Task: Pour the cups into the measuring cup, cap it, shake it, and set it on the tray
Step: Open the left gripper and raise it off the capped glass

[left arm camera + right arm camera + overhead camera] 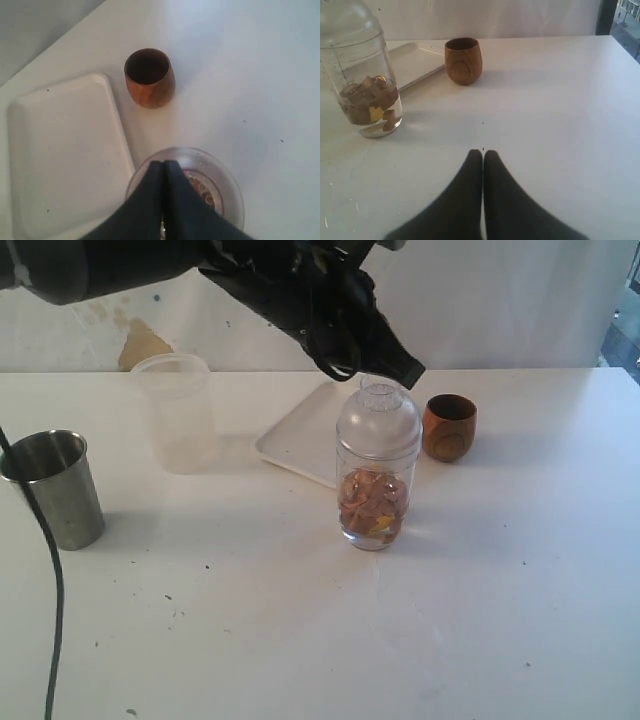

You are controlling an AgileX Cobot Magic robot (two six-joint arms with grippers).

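Observation:
The clear measuring cup [373, 500] stands mid-table with brown and yellow pieces in liquid at its bottom, and the clear domed cap [378, 425] sits on it. My left gripper [405, 371] hangs shut just above the cap's neck; from the left wrist its fingers [164, 162] meet over the dome [220, 185]. The wooden cup [449, 427] stands upright to the right of the white tray [300, 440]. The steel tumbler [56, 488] stands upright at the far left. My right gripper [483, 152] is shut and empty, low over the table, with the measuring cup [365, 85] and wooden cup [463, 61] ahead of it.
A frosted translucent tub [178, 412] stands to the left of the tray. A dark cable [55, 620] runs down the left side in front of the steel tumbler. The right arm does not show in the exterior view.

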